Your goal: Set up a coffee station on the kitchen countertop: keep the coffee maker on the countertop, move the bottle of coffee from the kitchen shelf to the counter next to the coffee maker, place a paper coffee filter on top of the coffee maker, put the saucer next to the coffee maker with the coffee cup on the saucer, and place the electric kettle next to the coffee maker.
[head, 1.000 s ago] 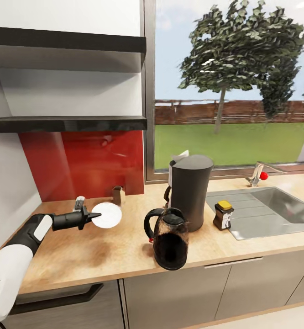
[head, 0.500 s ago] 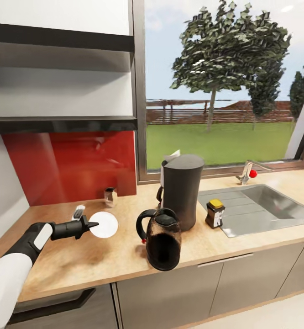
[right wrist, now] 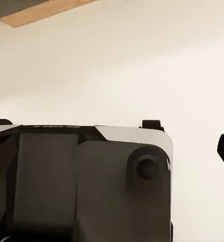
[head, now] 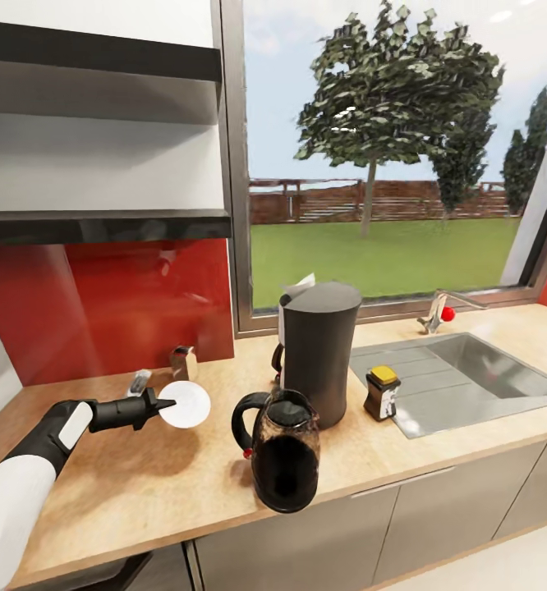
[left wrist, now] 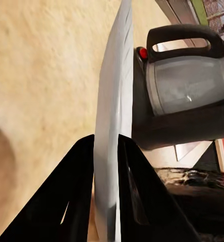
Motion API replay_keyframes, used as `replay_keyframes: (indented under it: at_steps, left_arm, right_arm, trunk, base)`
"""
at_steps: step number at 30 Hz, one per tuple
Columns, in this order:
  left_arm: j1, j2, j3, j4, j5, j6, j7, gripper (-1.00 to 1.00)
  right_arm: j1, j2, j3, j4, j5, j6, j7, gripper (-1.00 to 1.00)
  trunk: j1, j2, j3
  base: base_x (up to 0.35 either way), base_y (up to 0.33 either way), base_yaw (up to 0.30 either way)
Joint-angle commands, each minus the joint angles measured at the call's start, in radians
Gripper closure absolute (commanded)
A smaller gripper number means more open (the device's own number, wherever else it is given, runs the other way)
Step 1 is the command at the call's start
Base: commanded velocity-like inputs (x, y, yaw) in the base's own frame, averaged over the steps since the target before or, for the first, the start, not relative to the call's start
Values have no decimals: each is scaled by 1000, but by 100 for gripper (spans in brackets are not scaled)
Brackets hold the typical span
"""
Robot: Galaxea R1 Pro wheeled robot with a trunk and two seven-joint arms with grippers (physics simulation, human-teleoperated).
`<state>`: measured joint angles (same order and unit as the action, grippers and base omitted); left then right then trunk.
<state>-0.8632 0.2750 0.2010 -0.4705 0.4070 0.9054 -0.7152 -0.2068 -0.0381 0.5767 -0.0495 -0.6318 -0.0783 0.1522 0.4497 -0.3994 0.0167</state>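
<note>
My left gripper [head: 165,404] is shut on the rim of the white saucer [head: 188,404] and holds it above the countertop [head: 142,484], left of the kettle. In the left wrist view the saucer [left wrist: 114,116] stands edge-on between the black fingers [left wrist: 76,196], with the coffee maker and its glass carafe beyond. The dark coffee maker [head: 319,353] stands by the sink, a paper coffee filter [head: 300,286] sticking up at its top. The brown-glass kettle [head: 283,451] sits in front of it, and the bottle of coffee [head: 382,392] to its right. The coffee cup is out of view.
A steel sink [head: 462,377] with a red-knobbed faucet [head: 439,314] lies right of the bottle. A small metal pot [head: 181,361] and a grey object [head: 139,382] sit by the red backsplash. Dark shelves [head: 101,226] hang above. The right wrist view looks at a dark robot part [right wrist: 81,186] over pale floor.
The camera has swung right, so everything drifts left in the picture. My left gripper has carried the saucer slightly right, toward the kettle. The other things have not moved.
</note>
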Motion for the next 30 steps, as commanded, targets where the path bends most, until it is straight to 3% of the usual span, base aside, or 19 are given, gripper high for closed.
replay_keyframes:
  at_steps: [1, 7, 14, 30]
  left_arm:
    - [0, 0, 4, 0, -5, 3, -3, 100]
    - [0, -1, 0, 2, -6, 3, -3, 100]
    - [42, -3, -1, -1, -5, 3, 0, 100]
    - [47, -1, -2, -2, -5, 2, 2, 100]
  right_arm:
    - [0, 0, 8, 1, -11, -3, 4, -100]
    - [0, -1, 8, 2, -10, -3, 4, -100]
    - [0, -5, 9, 7, -8, -3, 4, -100]
    - [0, -3, 9, 7, -9, -3, 4, -100]
  trunk:
    - [0, -1, 0]
    - [0, -1, 0]
    - [0, -1, 0]
    - [0, -1, 0]
  base:
    - [56, 0, -1]
    - [231, 0, 0]
    - [86, 0, -23]
    - [52, 4, -195]
